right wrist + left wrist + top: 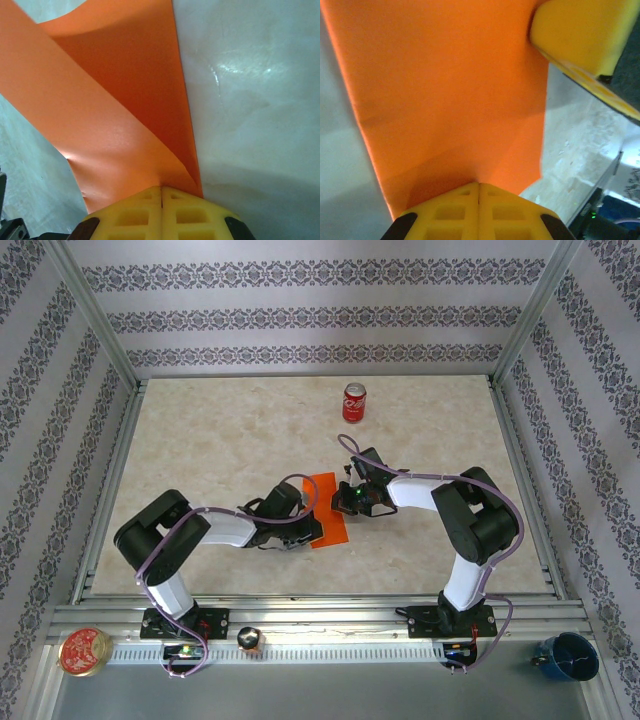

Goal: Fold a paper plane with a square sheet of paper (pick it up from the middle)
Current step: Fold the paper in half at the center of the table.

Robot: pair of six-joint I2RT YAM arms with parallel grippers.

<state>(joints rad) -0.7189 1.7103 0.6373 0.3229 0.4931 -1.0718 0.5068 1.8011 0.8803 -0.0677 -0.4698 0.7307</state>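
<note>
The bright orange sheet of paper (326, 508) lies near the table's middle, folded over into a narrow strip between both arms. My left gripper (303, 512) is shut on its left edge; in the left wrist view the paper (445, 95) spreads out from the closed yellow fingertips (479, 186). My right gripper (343, 502) is shut on the opposite edge. From its closed tips (161, 189) a curled flap of the paper (110, 125) rises over a darker lower layer. The right gripper's yellow finger (580, 35) shows at the upper right of the left wrist view.
A red soda can (354, 402) stands upright behind the paper. Outside the table's front rail sit a round red tin (84, 651) at left and a blue cup (567, 656) at right. Patterned walls enclose the marble table (200, 440).
</note>
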